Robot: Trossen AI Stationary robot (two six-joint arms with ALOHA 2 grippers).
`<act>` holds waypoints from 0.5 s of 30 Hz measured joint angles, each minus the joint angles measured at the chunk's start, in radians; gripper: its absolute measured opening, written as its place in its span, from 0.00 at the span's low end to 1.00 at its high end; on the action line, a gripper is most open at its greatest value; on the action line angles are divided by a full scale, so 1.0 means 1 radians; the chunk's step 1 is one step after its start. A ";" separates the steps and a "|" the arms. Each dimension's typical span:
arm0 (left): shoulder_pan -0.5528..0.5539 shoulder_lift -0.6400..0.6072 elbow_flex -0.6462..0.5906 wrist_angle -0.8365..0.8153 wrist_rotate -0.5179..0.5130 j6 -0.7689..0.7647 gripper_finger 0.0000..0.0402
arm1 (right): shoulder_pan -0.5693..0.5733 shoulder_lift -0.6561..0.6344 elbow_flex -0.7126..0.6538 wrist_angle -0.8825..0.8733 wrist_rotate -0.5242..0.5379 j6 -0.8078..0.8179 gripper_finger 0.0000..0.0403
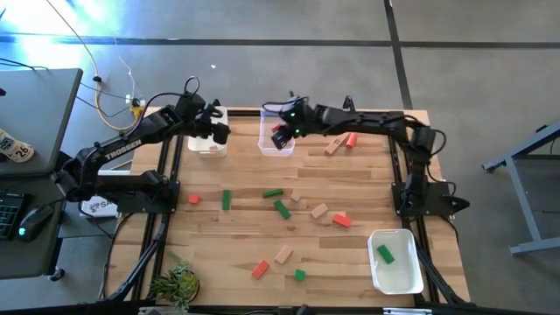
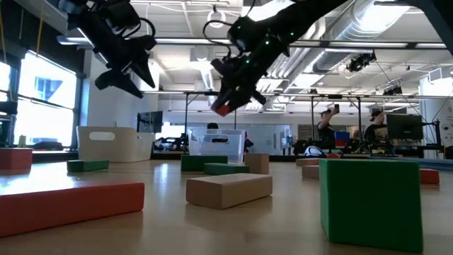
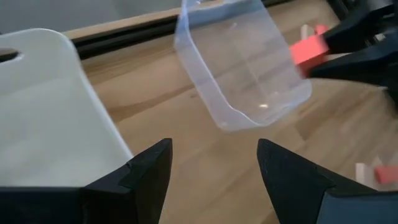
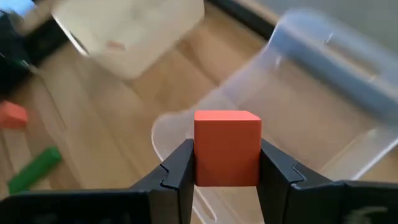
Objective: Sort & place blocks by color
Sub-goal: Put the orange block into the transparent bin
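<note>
My right gripper (image 1: 282, 136) hangs over the clear tub (image 1: 275, 133) at the table's far side, shut on a red-orange block (image 4: 227, 148). My left gripper (image 1: 216, 131) is open above the white tub (image 1: 206, 138) at the far left and holds nothing. Green, red-orange and plain wood blocks lie flat across the table's middle (image 1: 278, 206). One green block (image 1: 385, 254) lies in the white tub (image 1: 395, 262) at the near right. Two more blocks (image 1: 341, 142) lie by the far right. My right gripper pinches the red-orange block (image 4: 227, 155) between its two fingers, one on each opposite side face. The fingers point down at a slant. The block is lifted clear, above the clear tub (image 4: 323, 112).
A small green plant (image 1: 175, 282) stands at the table's near left corner. The arms' bases (image 1: 131, 188) stand at the left and right edges. Bare wood shows along the near edge between the blocks. People stand in the room beyond the table (image 2: 329, 127).
</note>
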 joint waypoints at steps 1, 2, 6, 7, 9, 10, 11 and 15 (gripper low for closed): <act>-0.014 0.000 0.000 0.000 0.000 -0.009 0.56 | 0.005 0.012 0.006 -0.013 0.000 0.000 0.26; -0.028 0.000 0.000 0.000 0.000 -0.021 0.56 | 0.009 0.021 0.008 -0.017 0.000 0.000 0.26; -0.095 0.000 0.000 0.000 0.000 -0.040 0.56 | 0.021 0.029 0.005 -0.019 0.023 0.000 0.26; -0.115 0.000 0.000 0.000 -0.001 -0.040 0.56 | 0.020 0.029 0.004 -0.024 0.024 0.002 0.26; -0.151 0.000 0.000 0.002 -0.002 -0.040 0.56 | 0.020 0.030 0.003 -0.030 0.029 0.009 0.26; -0.168 0.000 0.000 0.004 0.000 -0.040 0.56 | 0.017 0.030 0.003 -0.028 0.033 0.008 0.26; -0.185 0.000 0.000 0.008 -0.001 -0.040 0.56 | 0.016 0.030 0.003 -0.026 0.037 0.008 0.27; -0.237 0.000 0.000 0.028 -0.003 -0.041 0.56 | 0.012 0.030 0.003 -0.027 0.054 0.008 0.42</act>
